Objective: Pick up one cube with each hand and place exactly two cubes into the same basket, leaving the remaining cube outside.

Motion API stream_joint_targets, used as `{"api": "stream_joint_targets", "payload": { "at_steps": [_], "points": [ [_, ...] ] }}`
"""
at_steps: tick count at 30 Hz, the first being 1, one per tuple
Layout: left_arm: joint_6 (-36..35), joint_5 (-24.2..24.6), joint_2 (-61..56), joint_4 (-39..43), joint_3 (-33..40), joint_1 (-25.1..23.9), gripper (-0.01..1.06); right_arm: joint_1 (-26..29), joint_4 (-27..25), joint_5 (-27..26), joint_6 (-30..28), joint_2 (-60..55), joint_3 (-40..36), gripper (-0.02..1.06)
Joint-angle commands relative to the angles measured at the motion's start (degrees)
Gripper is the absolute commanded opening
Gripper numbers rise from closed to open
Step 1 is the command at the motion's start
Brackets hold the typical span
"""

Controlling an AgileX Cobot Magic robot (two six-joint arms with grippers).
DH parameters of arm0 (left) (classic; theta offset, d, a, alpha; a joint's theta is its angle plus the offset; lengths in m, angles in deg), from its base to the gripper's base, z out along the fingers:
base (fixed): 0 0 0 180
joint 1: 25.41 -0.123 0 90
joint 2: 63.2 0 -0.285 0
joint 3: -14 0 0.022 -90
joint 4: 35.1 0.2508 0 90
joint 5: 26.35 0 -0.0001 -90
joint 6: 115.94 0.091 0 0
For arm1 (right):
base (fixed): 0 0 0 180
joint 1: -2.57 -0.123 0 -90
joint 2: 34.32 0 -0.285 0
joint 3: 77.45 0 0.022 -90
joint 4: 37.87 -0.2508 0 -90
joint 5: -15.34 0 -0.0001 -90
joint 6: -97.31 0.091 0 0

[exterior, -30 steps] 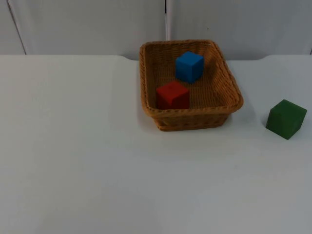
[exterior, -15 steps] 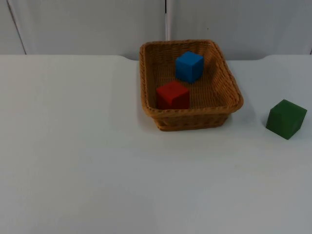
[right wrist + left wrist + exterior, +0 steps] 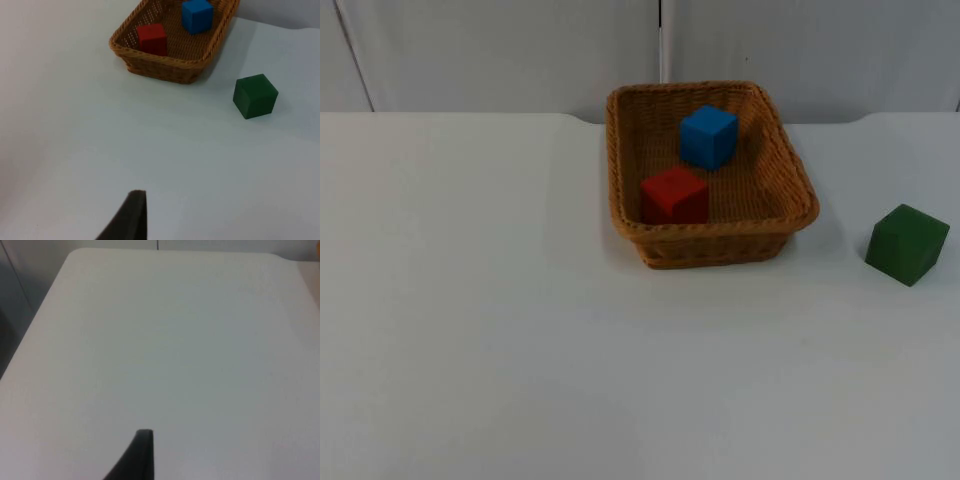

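Two cubes in basket [image 3: 790, 190]: red cube [image 3: 674, 195], blue cube [image 3: 708, 136].
Outside: green cube [image 3: 907, 243], on bench [image 3: 480, 300].
Left claw, right claw: state cannot be told.

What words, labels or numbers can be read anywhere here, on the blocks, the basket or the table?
None: no text, number, brand or sign is readable in any view.
The red cube and blue cube in the wicker basket have plain faces.
The green cube on the white table is plain too.
The basket weave, table and grey wall carry no markings.
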Motion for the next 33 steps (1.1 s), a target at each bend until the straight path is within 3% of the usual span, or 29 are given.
{"api": "stream_joint_targets", "payload": {
  "at_steps": [1, 4, 19, 33],
  "points": [
    [-0.18, -0.10, -0.21, 0.26, 0.30, -0.17, 1.05, 0.30, 0.16, -0.19, 0.01, 0.18, 0.10, 1.05],
    [-0.18, -0.10, -0.21, 0.26, 0.30, -0.17, 1.05, 1.07, 0.16, -0.19, 0.01, 0.18, 0.10, 1.05],
    [-0.18, -0.10, -0.21, 0.26, 0.30, -0.17, 1.05, 16.42, 0.06, -0.19, 0.01, 0.18, 0.10, 1.05],
    [-0.18, -0.10, -0.21, 0.26, 0.30, -0.17, 1.05, 20.17, -0.31, -0.19, 0.01, 0.18, 0.10, 1.05]
  ]
}}
